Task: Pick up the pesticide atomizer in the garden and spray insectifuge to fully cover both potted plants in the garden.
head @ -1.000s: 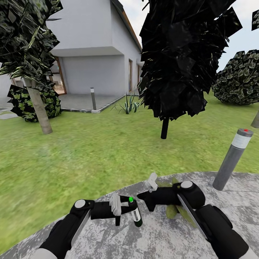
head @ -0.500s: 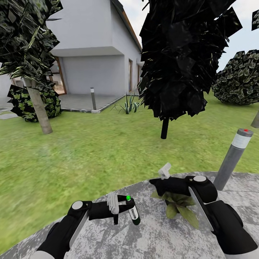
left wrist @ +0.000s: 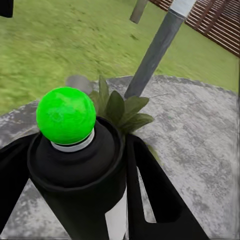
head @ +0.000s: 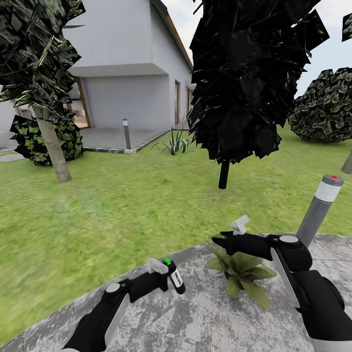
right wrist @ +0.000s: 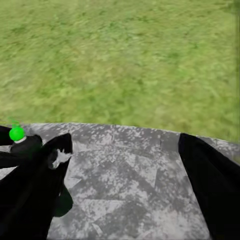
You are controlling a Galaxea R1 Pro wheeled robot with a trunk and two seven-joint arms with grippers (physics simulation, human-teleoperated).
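The left end effector [head: 164,274] was clamped around the pesticide atomizer [head: 175,278], arm reaching forward low. The right end effector [head: 230,238] stood empty, fingers spread, arm extended higher.

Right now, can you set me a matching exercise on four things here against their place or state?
Things:
1. pesticide atomizer
2. potted plant
3. grey post
4. right gripper

Place or state:
A. open, holding nothing
B. on the stone patio, between the two arms
C. at the patio's edge, red dot on top
D. clamped in the left gripper, tip green

Pairs: 1-D, 2-B, 3-C, 4-A
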